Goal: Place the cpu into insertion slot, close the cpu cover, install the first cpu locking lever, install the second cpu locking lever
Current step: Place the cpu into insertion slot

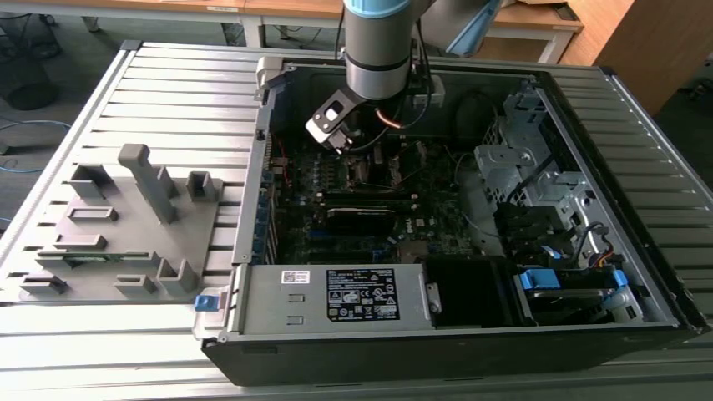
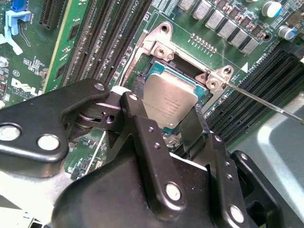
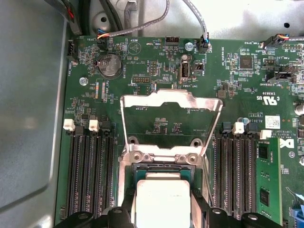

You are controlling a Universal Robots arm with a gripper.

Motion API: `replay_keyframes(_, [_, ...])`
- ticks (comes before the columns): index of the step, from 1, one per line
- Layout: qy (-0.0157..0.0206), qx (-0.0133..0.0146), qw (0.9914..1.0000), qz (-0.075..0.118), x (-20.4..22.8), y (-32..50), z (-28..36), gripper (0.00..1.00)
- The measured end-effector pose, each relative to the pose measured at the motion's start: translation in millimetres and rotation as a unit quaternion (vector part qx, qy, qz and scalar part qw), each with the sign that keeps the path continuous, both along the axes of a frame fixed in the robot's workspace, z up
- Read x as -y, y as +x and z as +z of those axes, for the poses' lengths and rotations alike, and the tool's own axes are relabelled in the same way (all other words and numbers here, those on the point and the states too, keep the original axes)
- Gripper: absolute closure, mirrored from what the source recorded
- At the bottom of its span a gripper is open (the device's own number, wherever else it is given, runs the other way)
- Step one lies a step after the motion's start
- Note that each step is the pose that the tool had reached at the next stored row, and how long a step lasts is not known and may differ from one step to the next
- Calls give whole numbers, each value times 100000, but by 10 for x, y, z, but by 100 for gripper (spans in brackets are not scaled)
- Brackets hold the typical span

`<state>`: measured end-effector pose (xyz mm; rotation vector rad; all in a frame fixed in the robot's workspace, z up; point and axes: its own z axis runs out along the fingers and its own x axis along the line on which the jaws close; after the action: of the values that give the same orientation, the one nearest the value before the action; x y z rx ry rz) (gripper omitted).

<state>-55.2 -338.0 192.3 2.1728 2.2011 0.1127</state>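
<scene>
My gripper (image 2: 165, 115) is shut on the cpu (image 2: 169, 99), a small grey metallic square, with one black finger (image 2: 134, 110) on each of two opposite edges. The chip sits low over the insertion slot (image 2: 142, 81), slightly tilted; whether it rests in the socket I cannot tell. In the first wrist view the cpu (image 3: 161, 199) lies between the fingers, just before the slot's (image 3: 159, 167) far edge. The cpu cover (image 3: 171, 100), a silvery frame, stands swung up on its hinge behind the socket. A thin locking lever (image 2: 266, 102) sticks out free. In the exterior view the gripper (image 1: 354, 149) reaches down into the case.
The open computer case (image 1: 624, 100) lies on a slatted metal table (image 1: 167, 92). Black memory slots (image 3: 90, 175) flank the socket on both sides, and cables (image 3: 142, 26) run beyond the board. A labelled grey box (image 1: 334, 294) sits at the case's near edge. A grey fixture (image 1: 123, 225) stands at the exterior view's left.
</scene>
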Motion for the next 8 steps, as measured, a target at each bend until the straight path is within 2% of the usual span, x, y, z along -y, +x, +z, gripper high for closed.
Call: replay_keyframes(8, [-19, 34, 100000, -2, 0, 7, 9, 46])
